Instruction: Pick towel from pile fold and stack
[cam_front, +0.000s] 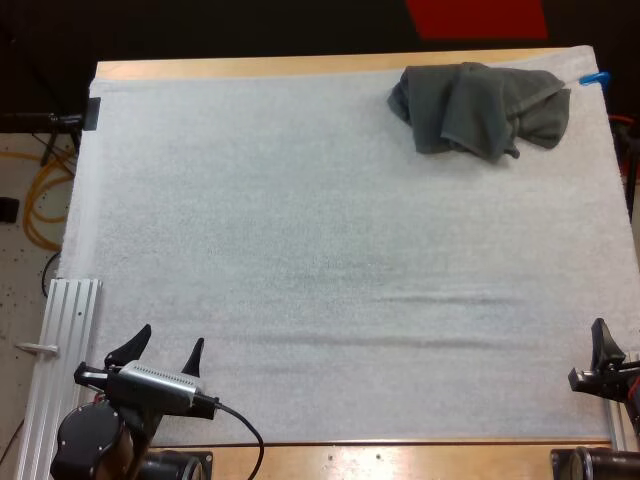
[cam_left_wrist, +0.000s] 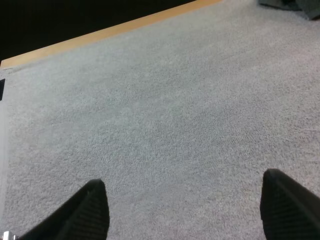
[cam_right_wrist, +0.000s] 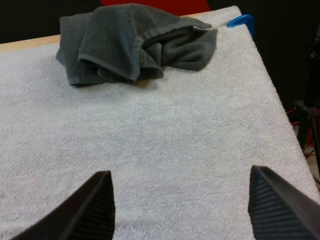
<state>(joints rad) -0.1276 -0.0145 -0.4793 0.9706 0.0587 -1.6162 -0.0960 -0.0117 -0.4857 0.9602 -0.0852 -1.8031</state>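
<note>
Scene: You are looking down from behind the arms at a wooden table (cam_front: 250, 66), covered almost edge to edge by a white mat (cam_front: 300, 250).
Towel: One dark grey-green towel (cam_front: 482, 108) lies crumpled on the mat at its far right corner, close to the table's far edge. It is bunched into loose, overlapping folds.
Left gripper: Your left gripper (cam_front: 172, 337) sits over the near left part of the mat, close to the mat's near edge. Its two black fingers stand apart, with nothing between them.
Left wrist view: You see the two fingers (cam_left_wrist: 90, 210) spread wide over bare mat. The mat runs ahead to the wooden far edge, and a dark sliver of the towel shows far off by that edge.
Right gripper: Your right gripper (cam_right_wrist: 179, 175) is over the near right part of the mat. Its fingers (cam_right_wrist: 95, 205) are spread wide and clear of everything, with only bare mat between them. In the high view, one of its fingers points up at the mat's right edge.
Towel from the right wrist: The towel lies ahead of your right gripper and well apart from it. A folded-over hemmed edge faces the gripper.
Spacing: Neither gripper touches the towel. The left one is diagonally across the mat from it.
Rail: A pale metal rail (cam_front: 65, 350) runs along the table just left of the mat, beside your left gripper.
</note>
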